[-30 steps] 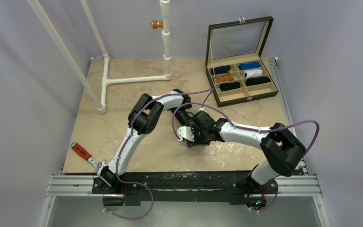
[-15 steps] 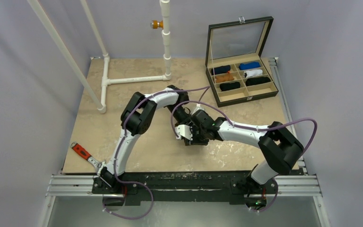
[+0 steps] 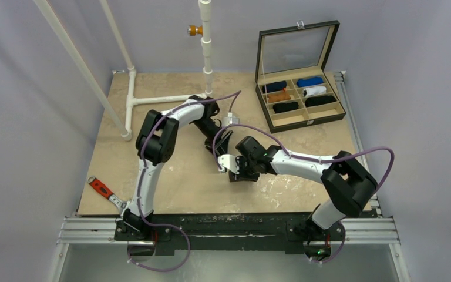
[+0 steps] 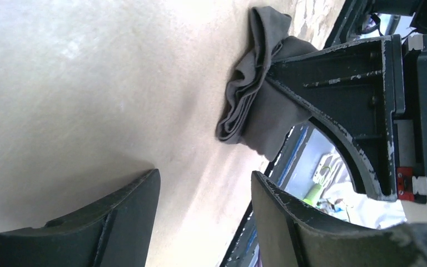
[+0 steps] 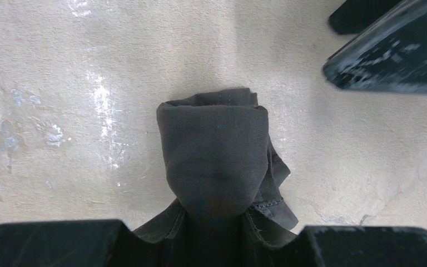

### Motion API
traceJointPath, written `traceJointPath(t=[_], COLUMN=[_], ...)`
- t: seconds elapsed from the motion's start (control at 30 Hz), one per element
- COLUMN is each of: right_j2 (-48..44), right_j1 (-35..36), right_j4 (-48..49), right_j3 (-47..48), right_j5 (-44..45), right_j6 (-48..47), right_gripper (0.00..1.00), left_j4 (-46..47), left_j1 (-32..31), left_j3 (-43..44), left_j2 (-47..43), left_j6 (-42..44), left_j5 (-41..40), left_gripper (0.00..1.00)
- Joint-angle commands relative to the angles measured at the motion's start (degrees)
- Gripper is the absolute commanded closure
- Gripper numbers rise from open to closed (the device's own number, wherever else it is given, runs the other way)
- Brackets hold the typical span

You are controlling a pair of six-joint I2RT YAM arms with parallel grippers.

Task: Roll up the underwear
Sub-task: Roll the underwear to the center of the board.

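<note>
The underwear is a small dark grey rolled bundle lying on the beige table. My right gripper is shut on its near end, with cloth filling the gap between the jaws. In the left wrist view the bundle lies ahead of my left gripper, which is open, empty and apart from it. The right gripper's finger presses on the bundle. In the top view the right gripper covers the bundle, and the left gripper is just behind it.
An open black organizer box with navy, blue, orange, white and black rolls stands at the back right. A white pipe frame stands at the back left. A red-handled tool lies at the front left edge.
My left arm has drawn back and to the left, away from the bundle. My right gripper has stayed on the underwear, almost in place.
</note>
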Motion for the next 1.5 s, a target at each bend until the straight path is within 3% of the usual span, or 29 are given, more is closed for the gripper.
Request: traceJointPath(t=[0.0,0.33,0.5,0.77,0.87,1.07,1.3,1.47], right_j2=[2.89,8.96,16.37,31.45,35.72,41.59,45.73,45.92], right_j1=[0.39,-5.16,-11.01,-15.93,-17.41,-18.54,-18.64,-18.77], right_j4=[-8.58,-17.16,-25.09,-36.45,-38.95,-42.32,-45.95,-45.32], right_j3=[-0.95,8.11,16.76,29.49,33.38,38.65,40.58,40.41], right_j5=[-3.88,-13.35,-20.70,-29.77,-31.29,-32.68,-33.97,-34.17], right_j6=[3.06,0.82,-4.37,-12.37,-13.93,-15.38,-16.97,-16.51], right_gripper=[1.00,1.00,1.00,1.00,1.00,1.00,1.00,1.00], left_j4=[5.12,16.12,22.80,28.31,29.89,38.72,47.24,50.46], left_j1=[3.05,12.09,12.79,12.30,8.77,-6.80,-20.50,-25.68], left_j3=[-2.82,-17.11,-29.07,-39.82,-42.64,-49.41,-49.23,-47.73], left_j2=[-6.46,-25.30,-38.79,-57.00,-61.81,-66.32,-56.78,-49.48], left_j6=[-2.81,-10.03,-10.28,-4.70,-1.14,5.46,10.44,11.50], left_j5=[-2.56,-7.68,-13.30,-17.43,-19.24,-29.92,-37.90,-40.48], left_gripper=[0.40,0.40,0.40,0.38,0.37,0.34,0.29,0.23])
